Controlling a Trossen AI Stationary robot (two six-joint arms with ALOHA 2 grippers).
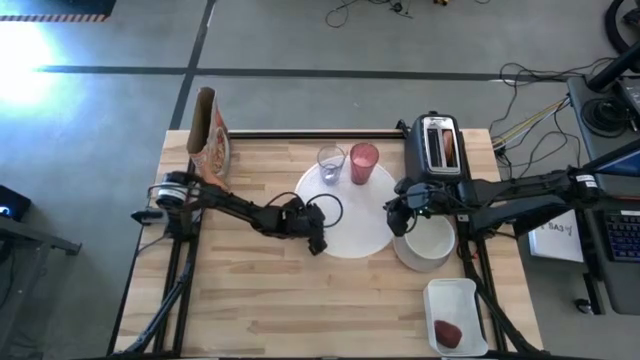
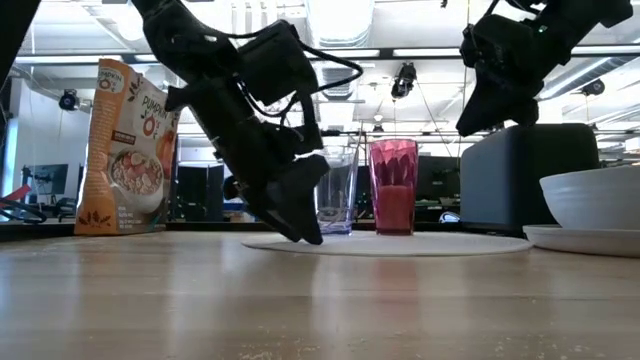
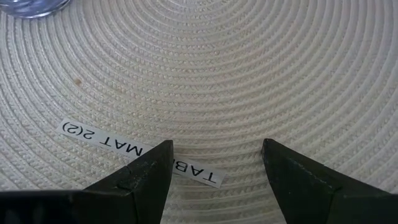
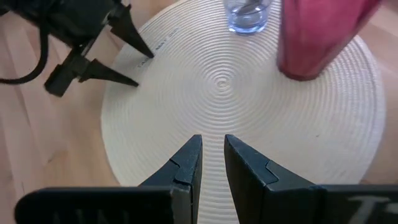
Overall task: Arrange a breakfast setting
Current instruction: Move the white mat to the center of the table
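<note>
High view: we see our left gripper (image 1: 318, 243) low at the round woven mat's (image 1: 350, 240) left edge, jaws wide and empty. Our right gripper (image 1: 397, 222) hovers over the mat's right side, jaws narrow, holding nothing. The pink tumbler (image 1: 364, 163) stands on the mat beside a clear glass (image 1: 331, 163). The bowl (image 1: 428, 243) sits just right of the mat, the fruit (image 1: 448, 332) in the tray (image 1: 470, 297).

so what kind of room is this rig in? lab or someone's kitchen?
Most likely a lab or open office, not a kitchen. The low view shows ceiling strip lights and monitors behind the table; the high view shows a bare concrete floor with loose cables.
</note>
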